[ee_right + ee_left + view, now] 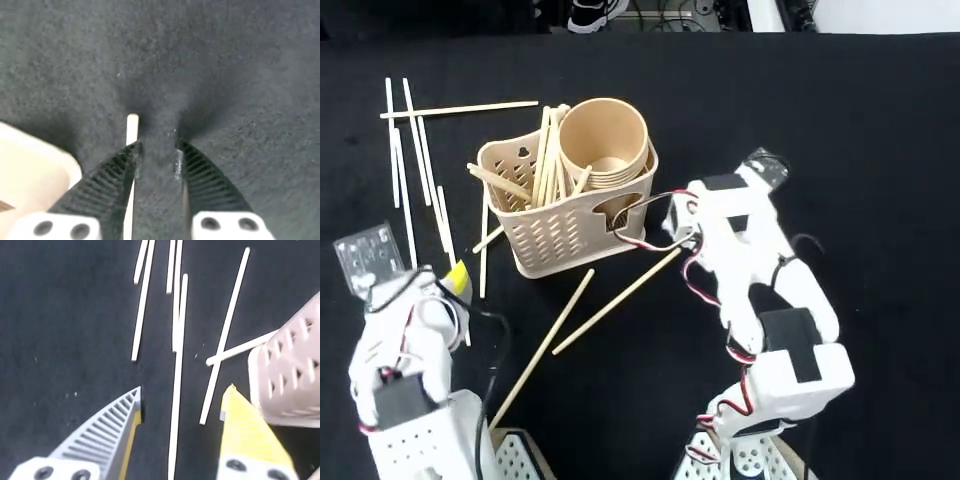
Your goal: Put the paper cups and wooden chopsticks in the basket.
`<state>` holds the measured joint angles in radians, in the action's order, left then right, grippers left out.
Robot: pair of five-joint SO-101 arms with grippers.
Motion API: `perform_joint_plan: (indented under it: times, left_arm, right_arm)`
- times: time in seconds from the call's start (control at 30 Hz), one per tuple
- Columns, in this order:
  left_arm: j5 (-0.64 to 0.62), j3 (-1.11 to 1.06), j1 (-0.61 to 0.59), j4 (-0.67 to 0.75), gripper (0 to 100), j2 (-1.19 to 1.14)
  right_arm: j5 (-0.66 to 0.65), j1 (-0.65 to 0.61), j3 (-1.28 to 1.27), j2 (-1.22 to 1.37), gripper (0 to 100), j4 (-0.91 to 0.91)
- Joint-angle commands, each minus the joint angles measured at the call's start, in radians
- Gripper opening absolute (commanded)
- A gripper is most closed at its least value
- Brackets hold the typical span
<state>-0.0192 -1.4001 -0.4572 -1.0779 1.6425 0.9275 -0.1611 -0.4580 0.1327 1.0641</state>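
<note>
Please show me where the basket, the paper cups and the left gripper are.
basket (558, 232), high view, front wall.
paper cups (603, 130), high view, inside of top cup.
left gripper (185, 388), left wrist view, midway between its fingertips.

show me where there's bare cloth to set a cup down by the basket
Bare: the black cloth behind and right of the basket, and the strip beyond the right arm. Crowded: loose chopsticks left of the basket, and two chopsticks in front, where the right hand sits.
</note>
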Motion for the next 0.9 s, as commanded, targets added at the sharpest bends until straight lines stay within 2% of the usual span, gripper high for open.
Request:
perform_joint_plan:
  times: [0.0, 0.1, 0.43, 0.53, 0.7, 0.87]
  left_arm:
    - [-0.009, -0.047, 0.01, -0.031, 26, 0.18]
    - [-0.009, -0.051, 0.01, -0.032, 26, 0.176]
    - [-0.008, -0.058, 0.01, -0.028, 26, 0.167]
    - [-0.006, -0.059, 0.01, -0.028, 26, 0.167]
    - [-0.006, -0.061, 0.01, -0.028, 26, 0.167]
    - [-0.005, -0.062, 0.01, -0.028, 26, 0.167]
  right_arm:
    - [0.012, -0.051, 0.067, 0.001, 12.0, -0.015]
    - [0.068, -0.075, 0.102, 0.022, 12.0, -0.017]
    - [0.08, -0.072, 0.242, 0.294, 11.7, 0.006]
    - [0.068, -0.072, 0.326, 0.343, 4.2, 0.118]
    - [-0.061, -0.072, 0.421, 0.397, 0.9, 0.292]
    - [-0.123, -0.029, 0.45, 0.398, 1.1, 0.356]
